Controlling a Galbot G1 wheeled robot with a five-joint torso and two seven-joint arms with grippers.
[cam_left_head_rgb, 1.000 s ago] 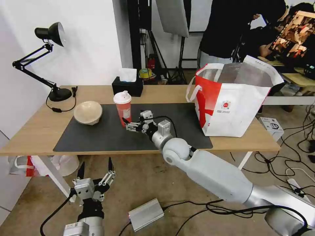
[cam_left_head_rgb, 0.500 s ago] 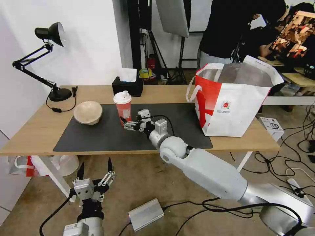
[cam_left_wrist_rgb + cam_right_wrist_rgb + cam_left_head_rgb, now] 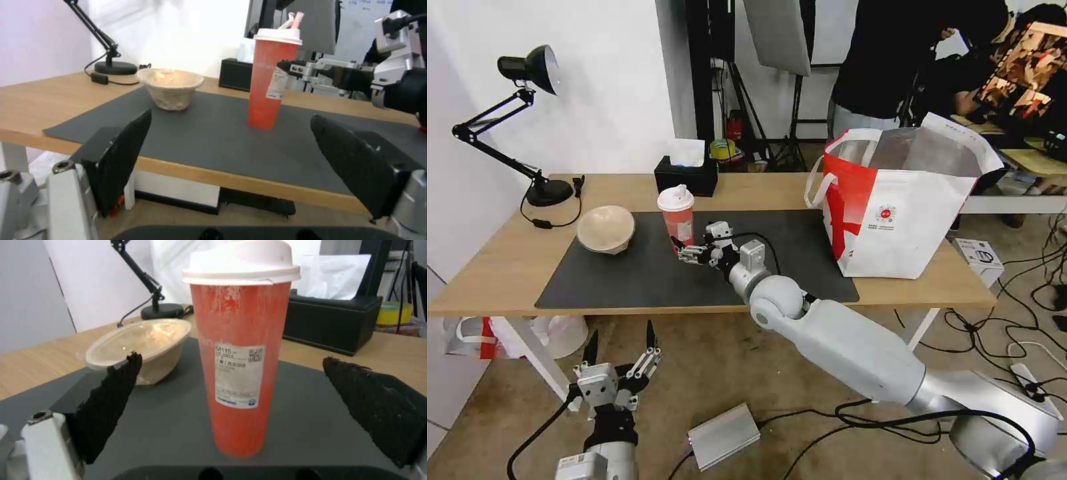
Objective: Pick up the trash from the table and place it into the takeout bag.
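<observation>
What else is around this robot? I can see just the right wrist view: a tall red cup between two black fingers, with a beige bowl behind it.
Observer: A big white-and-red takeout bag stands open at the right end of the table, partly on the dark mat.
Operator: Is there a second arm?
Observer: Yes. The left gripper is in front of the table's front edge, fingers open, holding nothing.
Operator: Where does my arm come from?
Observer: The right gripper reaches low over the mat to the red cup from the side facing the bag.
</observation>
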